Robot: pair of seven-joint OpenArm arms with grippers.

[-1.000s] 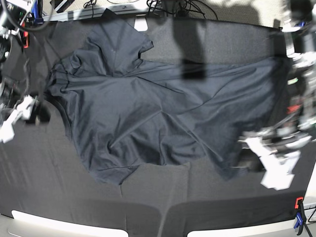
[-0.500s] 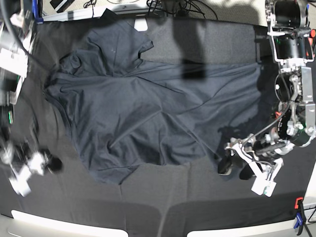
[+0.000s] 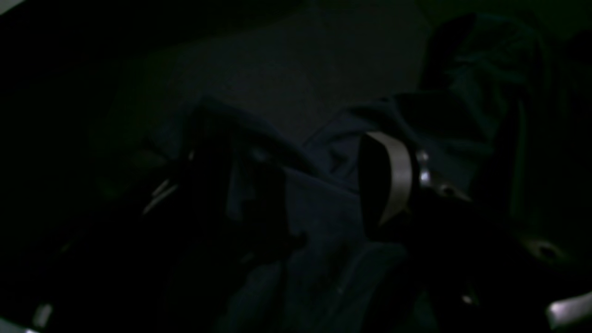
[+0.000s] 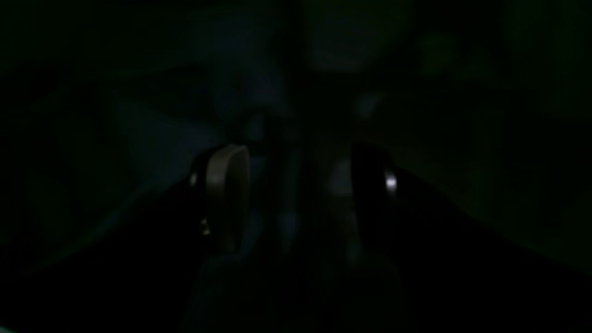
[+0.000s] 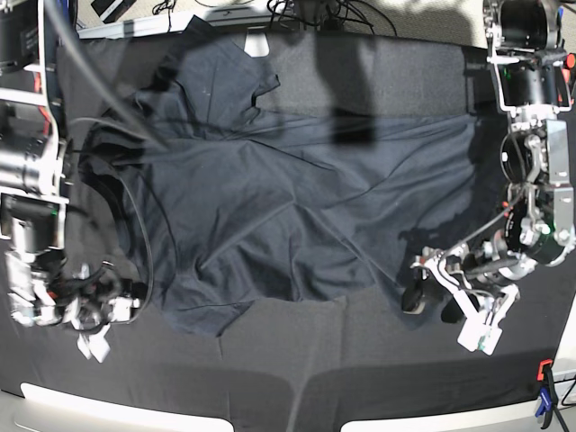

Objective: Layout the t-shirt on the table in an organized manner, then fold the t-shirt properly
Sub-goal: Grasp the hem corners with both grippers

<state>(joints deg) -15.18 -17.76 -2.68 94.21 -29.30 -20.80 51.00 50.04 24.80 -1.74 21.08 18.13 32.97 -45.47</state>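
Note:
The dark t-shirt (image 5: 270, 198) lies rumpled across the middle of the black-clothed table (image 5: 360, 369), one sleeve toward the far left. In the base view my left gripper (image 5: 430, 304) hovers over the shirt's near right corner. Its jaws are open, and the left wrist view shows shirt cloth (image 3: 323, 217) lying between the pale finger (image 3: 395, 178) and the dark one. My right gripper (image 5: 121, 304) is low at the shirt's near left edge. The right wrist view is very dark, with the fingers (image 4: 226, 194) apart and only dim cloth beyond them.
A red-orange clamp (image 5: 544, 369) grips the near right table corner. Cables (image 5: 315, 13) and a white tag-like patch (image 5: 258, 43) sit along the far edge. The right arm's black cable (image 5: 135, 207) loops over the shirt's left side.
The right arm swung down the left side and came in toward the shirt's near left edge. The left gripper moved in from the right to the shirt's corner, then held still.

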